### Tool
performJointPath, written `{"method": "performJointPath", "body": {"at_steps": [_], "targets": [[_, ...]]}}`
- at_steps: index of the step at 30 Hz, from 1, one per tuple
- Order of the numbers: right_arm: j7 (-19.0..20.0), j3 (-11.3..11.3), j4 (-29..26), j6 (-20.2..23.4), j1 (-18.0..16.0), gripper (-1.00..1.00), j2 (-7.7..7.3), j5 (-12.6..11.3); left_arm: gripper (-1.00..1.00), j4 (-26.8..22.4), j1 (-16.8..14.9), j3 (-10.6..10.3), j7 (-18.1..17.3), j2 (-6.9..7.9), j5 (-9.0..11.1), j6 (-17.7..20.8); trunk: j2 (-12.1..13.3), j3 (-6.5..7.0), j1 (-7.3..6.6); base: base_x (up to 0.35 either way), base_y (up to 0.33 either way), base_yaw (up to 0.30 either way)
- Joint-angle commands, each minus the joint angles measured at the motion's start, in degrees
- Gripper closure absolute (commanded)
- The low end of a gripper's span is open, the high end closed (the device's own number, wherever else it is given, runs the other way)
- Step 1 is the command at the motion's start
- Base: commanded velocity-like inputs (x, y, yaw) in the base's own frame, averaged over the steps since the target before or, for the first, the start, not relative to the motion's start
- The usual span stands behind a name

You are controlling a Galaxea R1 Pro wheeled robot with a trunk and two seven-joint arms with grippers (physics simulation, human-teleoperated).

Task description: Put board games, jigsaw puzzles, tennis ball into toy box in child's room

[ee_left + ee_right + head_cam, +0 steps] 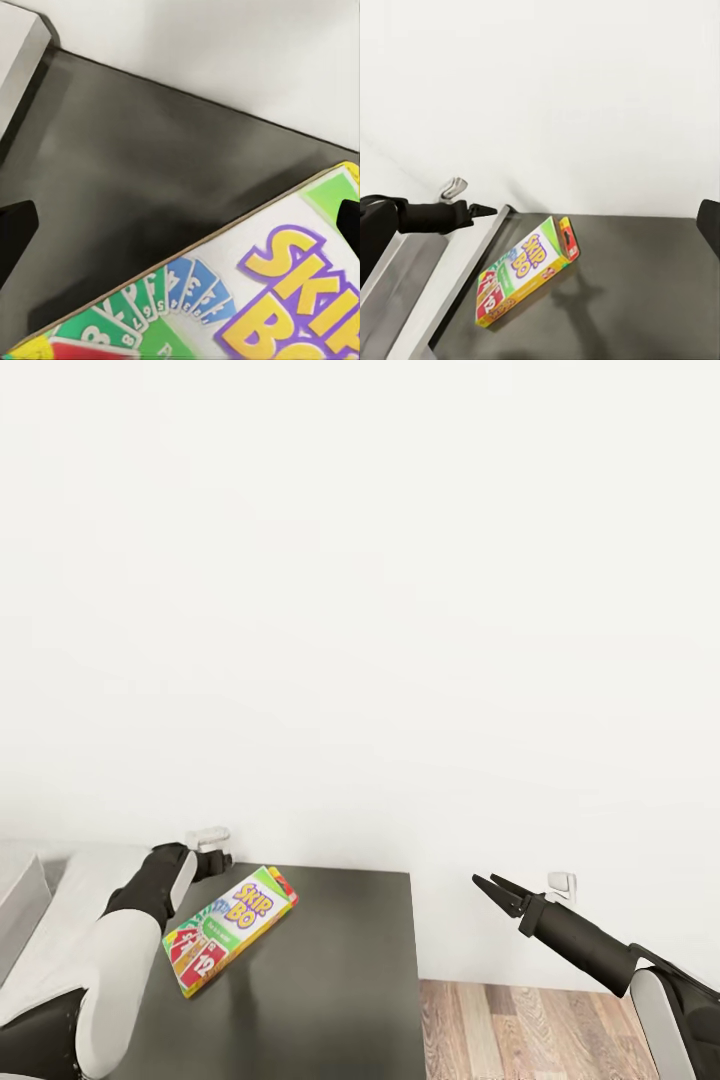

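Left gripper isn't holding the board game, which sits tilted over the dark side unit at about 7 o'clock in the head view; I can't tell whether its fingers are apart. Right gripper hangs to the side at 4 o'clock, fingers wide apart, empty. My read: this game isn't boxed yet.

Plain white wall fills most of head view, evenly lit, no shadows. Low dark-grey-topped side unit stands against wall, top matte with faint sheen. Light wood-plank floor shows just beside unit, toward right. White part of right gripper shows against wall above floor. Pale cream bedding adjoins unit's left edge.
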Motion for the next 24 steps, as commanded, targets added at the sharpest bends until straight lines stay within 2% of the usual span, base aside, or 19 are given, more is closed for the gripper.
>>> {"method": "performJointPath", "body": {"at_steps": [1,7,8,9,17,20,24], "targets": [[0.06,-0.04,-0.02,0.36,-0.05,-1.00,-0.01,-0.24,-1.00,0.05,-0.06,0.30,0.26,-0.11,-0.49,0.25,-0.13,-0.22,0.03,0.000,0.000,0.000],[0.06,-0.04,-0.03,0.36,-0.05,-1.00,-0.01,-0.27,-1.00,0.40,-0.06,0.48,2.73,-0.54,2.13,0.26,-0.13,-0.77,0.03,0.000,0.000,0.000],[0.06,-0.04,-0.04,0.36,-0.05,-1.00,-0.01,-0.26,-1.00,0.41,-0.06,0.49,3.16,-0.56,2.95,0.27,-0.13,-0.86,0.03,0.000,0.000,0.000],[0.08,-0.04,-0.03,0.36,-0.05,-1.00,-0.01,-0.27,-1.00,0.42,-0.08,0.48,4.00,-0.57,4.78,0.28,-0.13,-0.96,0.03,0.000,0.000,0.000],[0.14,-0.04,-0.01,0.35,-0.05,-1.00,-0.01,-0.29,-1.00,0.32,-0.54,0.46,7.32,-0.48,12.91,0.28,-0.13,-1.70,0.03,0.000,0.000,0.000],[0.15,-0.04,-0.02,0.31,-0.05,-1.00,-0.01,-0.31,-1.00,0.29,-1.37,0.46,8.32,-0.47,14.96,0.25,-0.13,-1.97,0.03,0.000,0.000,0.000],[0.15,-0.04,-0.01,0.29,-0.05,-1.00,-0.01,-0.29,-1.00,0.28,-2.20,0.45,9.00,-0.52,16.42,0.23,-0.13,-2.34,0.03,0.000,0.000,0.000]]}}
